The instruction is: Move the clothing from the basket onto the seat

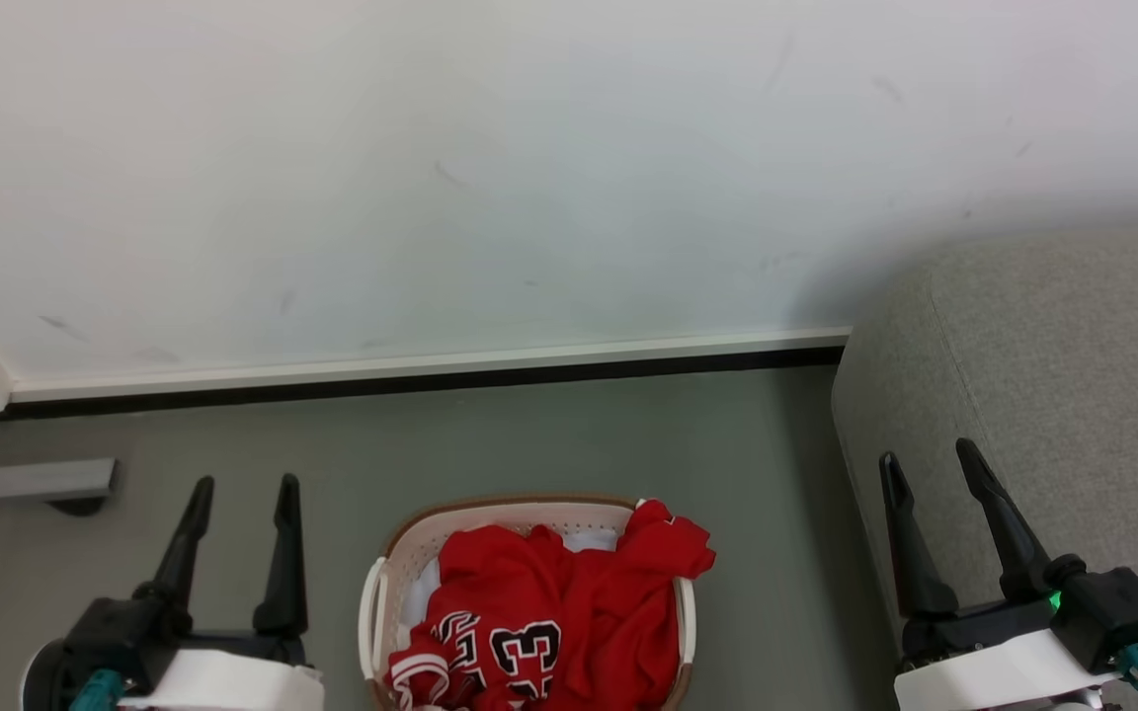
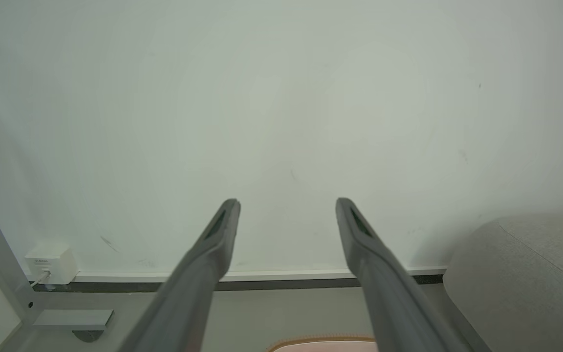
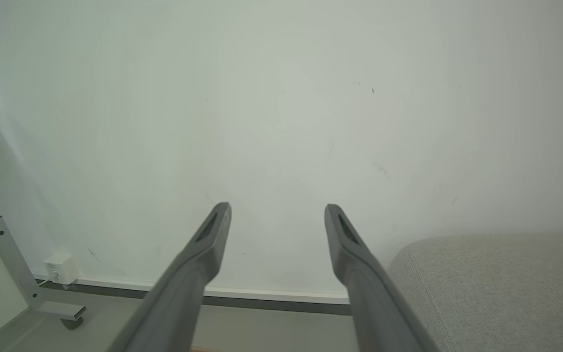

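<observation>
Red clothing (image 1: 549, 612) with black, white-outlined numbers fills the cream basket (image 1: 401, 553), which stands on the grey floor at the bottom middle of the head view; one red corner hangs over its right rim. The basket's brown rim (image 2: 323, 340) peeks in at the bottom of the left wrist view. The light grey seat (image 1: 1053, 395) stands at the right, also as the seat (image 2: 526, 278) and seat (image 3: 496, 288) in the wrist views. My left gripper (image 1: 245, 486) is open, left of the basket. My right gripper (image 1: 928, 459) is open, in front of the seat's end. Both hold nothing.
A white wall (image 1: 490, 168) with a white and black skirting (image 1: 431, 373) runs behind the basket. A grey metal frame foot (image 1: 40, 481) and a small white box (image 2: 51, 264) sit at the far left by the wall. Grey floor lies between basket and wall.
</observation>
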